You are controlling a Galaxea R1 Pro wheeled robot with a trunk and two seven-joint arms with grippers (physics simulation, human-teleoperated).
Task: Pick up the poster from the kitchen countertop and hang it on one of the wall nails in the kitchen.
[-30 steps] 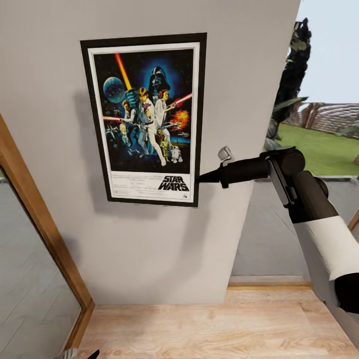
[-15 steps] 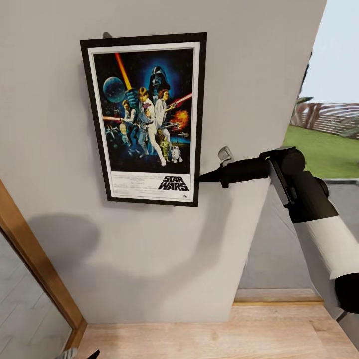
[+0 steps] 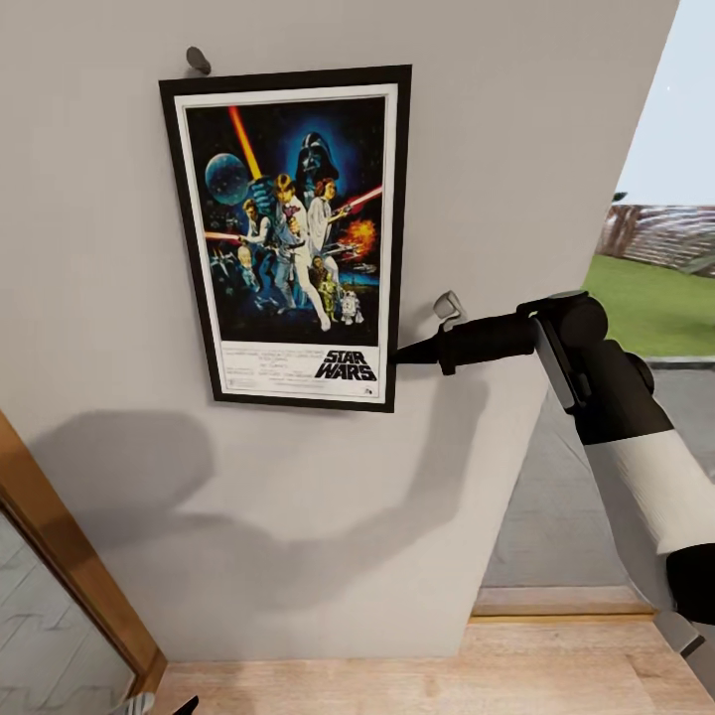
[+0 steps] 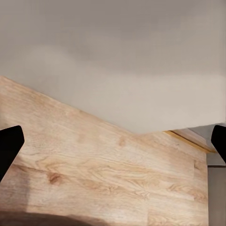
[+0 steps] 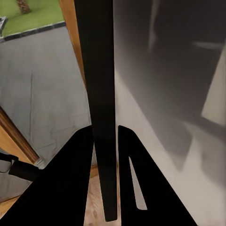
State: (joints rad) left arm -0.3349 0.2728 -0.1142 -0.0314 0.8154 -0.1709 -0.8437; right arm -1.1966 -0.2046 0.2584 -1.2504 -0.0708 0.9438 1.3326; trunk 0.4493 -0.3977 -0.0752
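The poster (image 3: 290, 236) sits at the same spot in the head view as a second ago, upright and flat before the grey wall (image 3: 516, 119), yet the background has slid: the camera has moved. A dark wall nail (image 3: 198, 60) now shows just above the frame's top left corner, where earlier only its tip peeked out. The wood door frame (image 3: 70, 566) has dropped toward the lower left, and the wall's right edge has shifted right, narrowing the strip of outdoors.

The right gripper (image 3: 401, 353) pinches the poster's right edge near its lower corner; in the right wrist view its two dark fingers (image 5: 77, 183) are closed on the thin black frame edge (image 5: 100, 94).

The left gripper (image 4: 113, 141) has its fingertips spread wide apart, holding nothing, above the light wood floor (image 4: 94, 174) beside the wall's foot.

Beyond the wall lie green grass (image 3: 655, 298) and pale sky. Arm shadows fall across the wall below the poster.

Count: one poster, one nail in sight, two grippers.
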